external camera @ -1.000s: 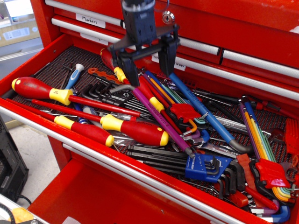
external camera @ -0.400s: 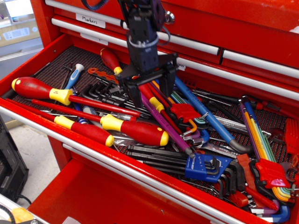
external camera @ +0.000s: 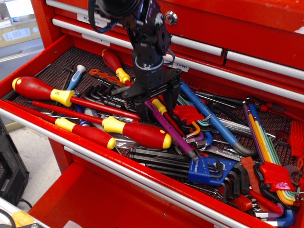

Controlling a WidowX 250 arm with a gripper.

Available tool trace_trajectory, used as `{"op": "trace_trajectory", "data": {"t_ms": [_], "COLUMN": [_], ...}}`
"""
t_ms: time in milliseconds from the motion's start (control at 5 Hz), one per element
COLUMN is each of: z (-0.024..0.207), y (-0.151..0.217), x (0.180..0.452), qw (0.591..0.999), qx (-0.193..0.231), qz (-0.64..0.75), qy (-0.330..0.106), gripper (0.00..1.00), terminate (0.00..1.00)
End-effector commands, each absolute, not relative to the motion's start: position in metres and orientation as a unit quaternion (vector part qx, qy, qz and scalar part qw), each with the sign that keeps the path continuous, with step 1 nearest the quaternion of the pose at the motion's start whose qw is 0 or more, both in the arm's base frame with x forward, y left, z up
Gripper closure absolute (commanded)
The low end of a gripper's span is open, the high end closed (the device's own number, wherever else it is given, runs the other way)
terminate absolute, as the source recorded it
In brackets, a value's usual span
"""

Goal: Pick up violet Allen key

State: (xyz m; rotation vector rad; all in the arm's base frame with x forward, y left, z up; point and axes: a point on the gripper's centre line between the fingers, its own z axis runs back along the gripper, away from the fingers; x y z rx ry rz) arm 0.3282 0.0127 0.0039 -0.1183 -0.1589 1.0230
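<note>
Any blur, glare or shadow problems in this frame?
observation.image: drawer contents sharp under even lighting; the arm's top is slightly motion-blurred; glare streaks on the silver drawer rail; the gripper shades the violet Allen key at its upper end, hiding how the jaws stand.

The tool (external camera: 154,107) covers the upper end of the violet Allen key (external camera: 172,133), so whether its fingers touch the rod or how wide they stand cannot be told. The key's lower end is in plain view at the upper left edge of the blue key holder (external camera: 209,170). The handwritten drawer label (external camera: 90,20) is partly behind the arm and unreadable.
</note>
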Motion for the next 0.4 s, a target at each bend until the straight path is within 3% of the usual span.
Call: {"op": "trace_trajectory", "data": {"t_ms": [0,200], "z": [0.0053,0.0016], "y": [0.0237,0.0231], "x": [0.3237,0.3232], "qw": [0.854,0.852], "qx": [-0.075,-0.080], "qz": [0.508,0.511], "qy": [-0.081,-0.084], "gripper": [0.00,1.00], "terminate": [0.00,0.00]}}
